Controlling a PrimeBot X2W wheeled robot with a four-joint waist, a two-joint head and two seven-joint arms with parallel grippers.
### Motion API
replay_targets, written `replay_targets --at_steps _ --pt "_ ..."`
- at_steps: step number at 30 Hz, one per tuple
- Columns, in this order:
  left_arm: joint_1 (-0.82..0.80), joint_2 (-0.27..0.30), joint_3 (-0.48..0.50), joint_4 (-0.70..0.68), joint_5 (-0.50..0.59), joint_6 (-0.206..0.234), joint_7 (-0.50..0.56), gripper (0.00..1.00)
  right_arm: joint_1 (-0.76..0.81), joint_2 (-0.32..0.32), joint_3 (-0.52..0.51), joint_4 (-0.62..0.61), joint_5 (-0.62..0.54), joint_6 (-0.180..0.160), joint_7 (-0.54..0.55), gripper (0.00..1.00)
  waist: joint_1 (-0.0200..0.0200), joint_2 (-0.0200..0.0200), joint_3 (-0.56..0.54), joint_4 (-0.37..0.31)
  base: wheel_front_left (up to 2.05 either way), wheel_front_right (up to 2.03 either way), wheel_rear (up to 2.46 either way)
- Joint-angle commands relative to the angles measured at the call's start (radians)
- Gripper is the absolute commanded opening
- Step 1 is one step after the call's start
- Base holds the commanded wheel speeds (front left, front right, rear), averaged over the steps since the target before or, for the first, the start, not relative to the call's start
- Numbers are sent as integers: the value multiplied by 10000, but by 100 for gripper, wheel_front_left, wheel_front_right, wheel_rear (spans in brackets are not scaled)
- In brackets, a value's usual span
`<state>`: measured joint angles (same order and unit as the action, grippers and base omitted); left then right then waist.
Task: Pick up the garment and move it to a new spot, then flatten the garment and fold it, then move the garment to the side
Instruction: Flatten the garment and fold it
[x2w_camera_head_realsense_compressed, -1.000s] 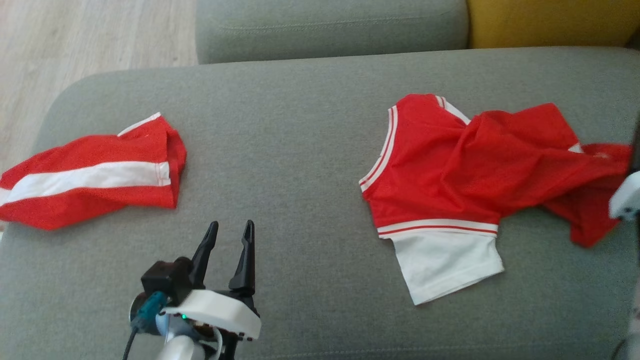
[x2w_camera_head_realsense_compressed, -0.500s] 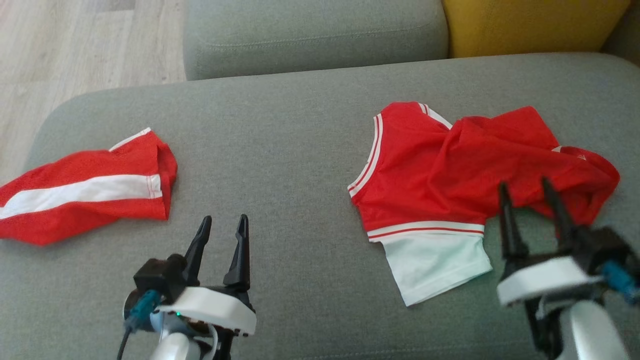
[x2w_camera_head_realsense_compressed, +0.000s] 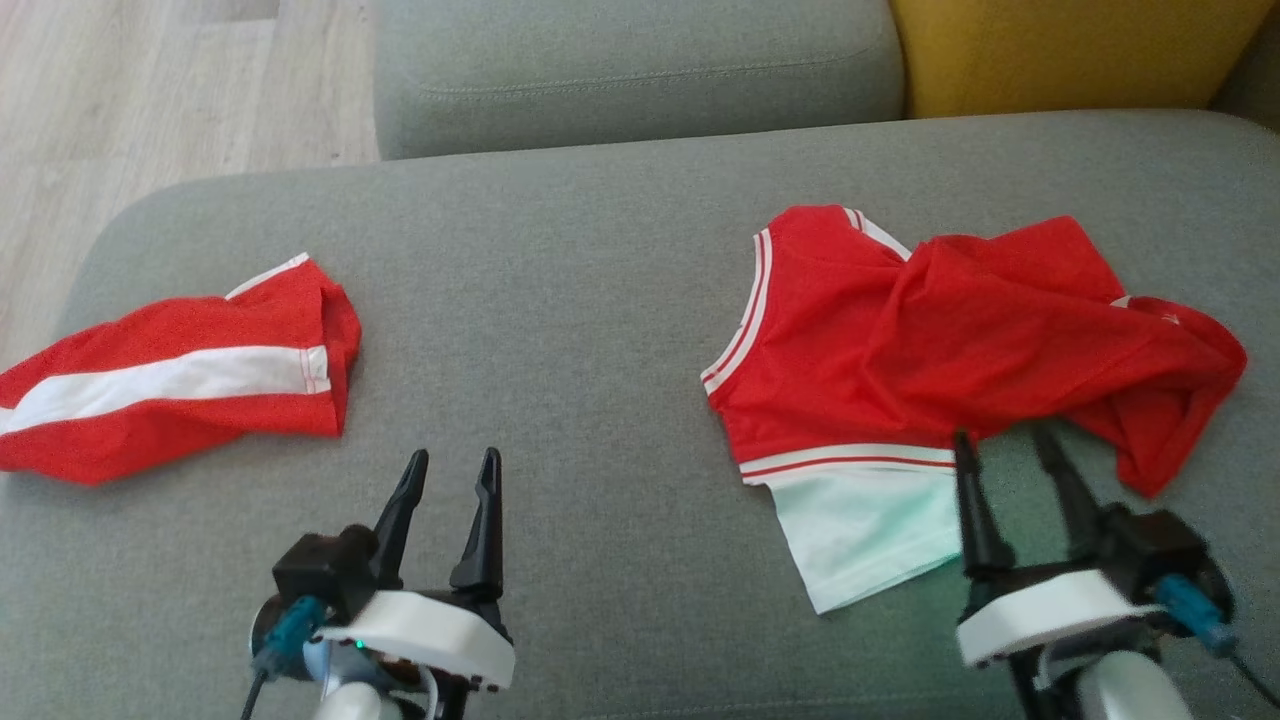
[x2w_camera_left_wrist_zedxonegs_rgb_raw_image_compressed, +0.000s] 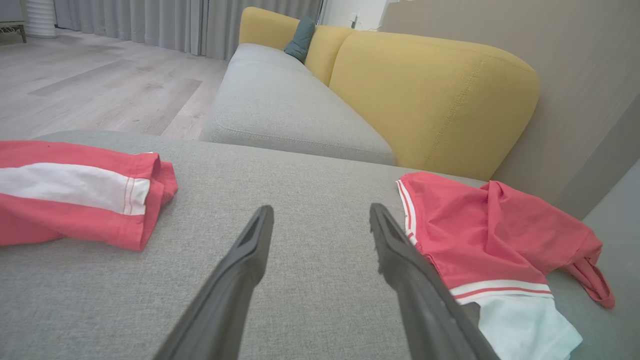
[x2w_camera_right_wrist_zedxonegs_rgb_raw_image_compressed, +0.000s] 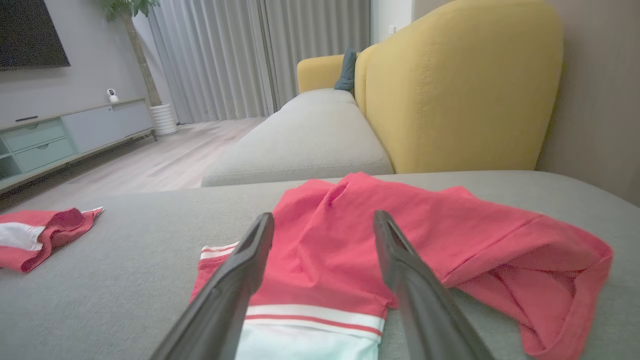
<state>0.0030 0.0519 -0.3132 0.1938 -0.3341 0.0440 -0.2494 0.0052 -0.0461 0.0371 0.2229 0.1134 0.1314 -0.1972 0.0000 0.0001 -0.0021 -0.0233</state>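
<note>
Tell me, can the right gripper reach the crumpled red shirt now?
Probably yes: the right gripper is open, aimed at the near edge of the red shirt, with nothing between them on the grey cushion.

K: Light?
R: Soft, even daylight. No glare on the grey cushion (x2w_camera_head_realsense_compressed: 600, 300). Thin shadows sat under the hem of the red shirt (x2w_camera_head_realsense_compressed: 960, 330) and under the left gripper (x2w_camera_head_realsense_compressed: 454, 454).
K: Sharpness?
R: Head view was grainy. The right gripper (x2w_camera_head_realsense_compressed: 1000, 432) was slightly smeared at its white base, and the white sleeve (x2w_camera_head_realsense_compressed: 860, 530) carried a greenish cast.
K: Wrist views?
R: Fingers (x2w_camera_left_wrist_zedxonegs_rgb_raw_image_compressed: 240, 280) were blurred near the lens, reds washed to pink. Right wrist view ran dimmer. The curtains (x2w_camera_right_wrist_zedxonegs_rgb_raw_image_compressed: 240, 55) looked grey, and verticals leaned at the sides.
</note>
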Motion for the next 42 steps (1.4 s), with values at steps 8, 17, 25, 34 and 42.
replay_targets --at_steps 8,17,25,34,42 --pt "-435 -17 144 -284 50 -21 -124 100 -246 -43 1691 601 -25 -7 740 100 0 -1 265 288 0 0 0" --pt "-627 -17 57 -199 35 -33 -124 100 -611 -230 2572 1995 -443 -7 1476 100 0 -1 575 578 0 0 0" --pt "-764 -17 5 -145 41 -49 -124 100 -937 -182 2279 3091 -880 -7 1779 100 0 -1 814 742 0 0 0" --pt "-910 -17 29 -117 47 -72 -124 100 -1284 -134 2192 3856 -985 -7 1860 0 0 -1 996 781 0 0 0" --pt "-868 -17 25 -24 9 -75 -124 100 -1949 -100 3300 3287 -691 -7 646 0 0 -1 683 623 0 0 0"
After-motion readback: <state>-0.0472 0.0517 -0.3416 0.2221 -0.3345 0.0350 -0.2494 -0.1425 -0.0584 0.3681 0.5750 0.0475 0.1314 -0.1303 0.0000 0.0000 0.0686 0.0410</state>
